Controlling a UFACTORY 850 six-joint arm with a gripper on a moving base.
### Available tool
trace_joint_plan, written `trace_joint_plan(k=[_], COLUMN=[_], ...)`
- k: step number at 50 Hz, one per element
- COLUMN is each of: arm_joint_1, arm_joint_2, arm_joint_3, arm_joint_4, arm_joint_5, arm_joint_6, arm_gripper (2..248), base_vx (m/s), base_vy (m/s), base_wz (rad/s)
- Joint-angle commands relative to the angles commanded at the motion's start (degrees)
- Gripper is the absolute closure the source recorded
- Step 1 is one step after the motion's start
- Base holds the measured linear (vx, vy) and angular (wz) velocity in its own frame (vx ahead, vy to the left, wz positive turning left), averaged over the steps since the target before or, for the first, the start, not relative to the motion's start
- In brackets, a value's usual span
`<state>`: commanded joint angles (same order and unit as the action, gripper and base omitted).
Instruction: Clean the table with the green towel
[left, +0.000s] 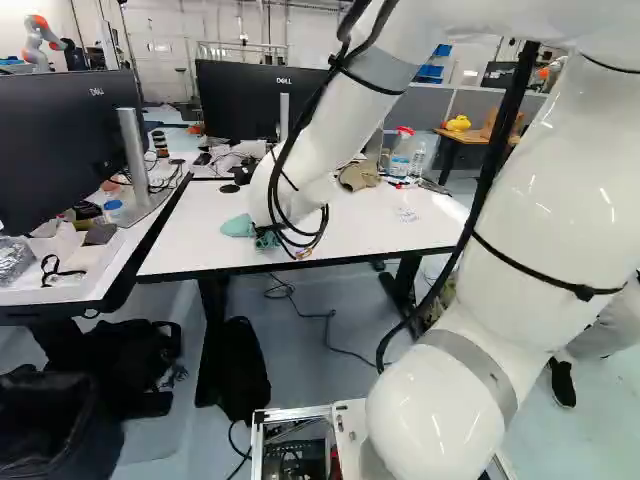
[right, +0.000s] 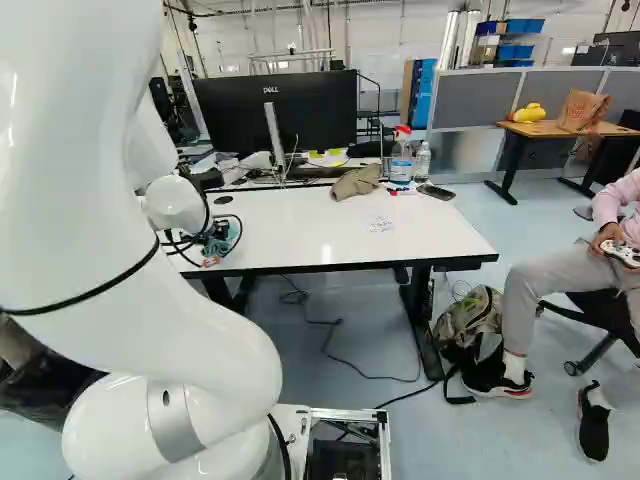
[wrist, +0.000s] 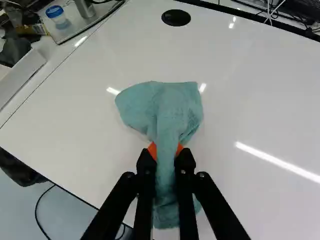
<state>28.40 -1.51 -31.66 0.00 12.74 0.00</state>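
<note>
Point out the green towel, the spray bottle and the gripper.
Green towel (wrist: 172, 107): wrist view, the part ahead of the fingers.
Spray bottle (right: 400, 167): right base view, its body.
Gripper (wrist: 166, 150): wrist view, midway between its fingertips.

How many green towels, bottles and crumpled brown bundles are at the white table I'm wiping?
Green towel: 1
Bottles: 2 (spray bottle, clear bottle)
Brown bundle: 1
Total: 4

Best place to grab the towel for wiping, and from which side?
I'd pinch the towel at its narrow bunched ridge, from above, one finger each side, as the gripper has it. The ridge gives both fingers cloth to squeeze; the wider part spreads over the table ahead, likely enough to wipe with.
</note>
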Motion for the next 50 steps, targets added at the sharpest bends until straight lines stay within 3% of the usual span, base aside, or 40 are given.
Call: trace_joint_plan(k=[29,50], arm_joint_1=[0.57,2.79], arm_joint_2=[0.32,5.1], arm_joint_3=[0.33,5.17], arm_joint_4=[0.0,0.0], arm_joint_5=[-2.0,-2.0], arm_joint_6=[0.0,0.0], arm_gripper=[200,200], base_vx=[0.0,0.0], base_vy=[0.0,0.0], base_wz=[0.0,0.0])
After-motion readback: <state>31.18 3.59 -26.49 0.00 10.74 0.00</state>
